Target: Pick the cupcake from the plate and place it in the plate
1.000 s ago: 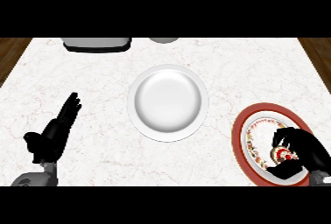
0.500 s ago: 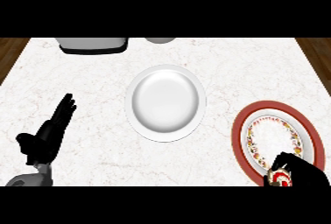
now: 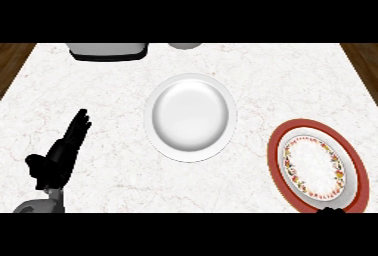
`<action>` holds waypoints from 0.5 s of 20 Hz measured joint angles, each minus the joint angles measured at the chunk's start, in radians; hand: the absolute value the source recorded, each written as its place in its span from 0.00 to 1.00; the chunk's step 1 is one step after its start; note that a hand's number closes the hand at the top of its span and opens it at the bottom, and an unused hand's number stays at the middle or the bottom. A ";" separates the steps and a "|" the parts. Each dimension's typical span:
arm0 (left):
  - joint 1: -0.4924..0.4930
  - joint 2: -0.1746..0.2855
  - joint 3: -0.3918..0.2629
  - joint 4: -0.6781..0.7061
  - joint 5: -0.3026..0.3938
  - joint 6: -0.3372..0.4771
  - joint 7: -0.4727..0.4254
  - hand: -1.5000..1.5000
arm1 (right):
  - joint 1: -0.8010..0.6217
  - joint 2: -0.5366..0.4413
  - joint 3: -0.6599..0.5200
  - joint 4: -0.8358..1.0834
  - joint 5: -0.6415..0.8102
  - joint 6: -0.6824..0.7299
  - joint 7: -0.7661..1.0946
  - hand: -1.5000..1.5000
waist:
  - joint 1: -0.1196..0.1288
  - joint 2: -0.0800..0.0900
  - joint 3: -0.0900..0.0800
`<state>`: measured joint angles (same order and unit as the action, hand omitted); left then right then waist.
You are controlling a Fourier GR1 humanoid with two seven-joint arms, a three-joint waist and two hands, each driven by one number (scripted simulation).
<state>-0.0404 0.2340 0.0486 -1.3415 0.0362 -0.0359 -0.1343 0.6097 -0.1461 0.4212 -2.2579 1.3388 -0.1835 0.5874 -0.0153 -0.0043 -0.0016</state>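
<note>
A plain white plate [image 3: 194, 117] lies in the middle of the marble counter. To its lower right lies a red-rimmed plate [image 3: 317, 165] with a flowered ring, and its inside is bare. No cupcake shows anywhere. My left hand [image 3: 63, 155] rests open at the left, fingers straight and pointing away, well apart from both plates. Of my right hand [image 3: 330, 210] only a black sliver shows at the view's lower edge, just below the red-rimmed plate; the rest of it is hidden.
A grey appliance [image 3: 107, 50] stands at the counter's far left edge, with a small grey round object [image 3: 184, 45] beside it. Dark wood shows past the counter's far corners.
My right hand has drawn back from the red-rimmed plate toward the lower edge, curled on something red and white half a second ago, and has nearly left the view. The left hand barely moved.
</note>
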 measured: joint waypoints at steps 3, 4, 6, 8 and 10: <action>-0.008 0.003 0.008 0.004 0.005 -0.006 0.002 0.50 | -0.017 0.023 0.066 -0.096 0.107 0.013 0.033 1.00 | 0.004 0.001 0.000; -0.002 0.003 0.006 -0.002 0.004 -0.008 0.001 0.50 | -0.039 0.036 0.085 -0.112 0.147 0.024 0.048 1.00 | 0.007 0.001 0.000; 0.003 0.005 0.008 -0.013 0.004 -0.012 0.009 0.50 | -0.071 0.051 0.124 -0.153 0.211 0.049 0.066 1.00 | 0.010 0.001 0.000; 0.007 -0.005 0.000 -0.014 -0.006 -0.007 0.002 0.50 | -0.145 0.086 0.172 -0.155 0.270 0.101 0.104 1.00 | 0.015 0.003 0.000; -0.013 0.004 0.014 0.001 0.000 -0.018 0.004 0.50 | -0.209 0.109 0.205 -0.150 0.299 0.142 0.133 1.00 | 0.015 0.003 0.000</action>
<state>-0.0539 0.2379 0.0627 -1.3401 0.0359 -0.0540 -0.1300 0.4010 -0.0375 0.6257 -2.4080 1.6379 -0.0415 0.7208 -0.0003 -0.0009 -0.0014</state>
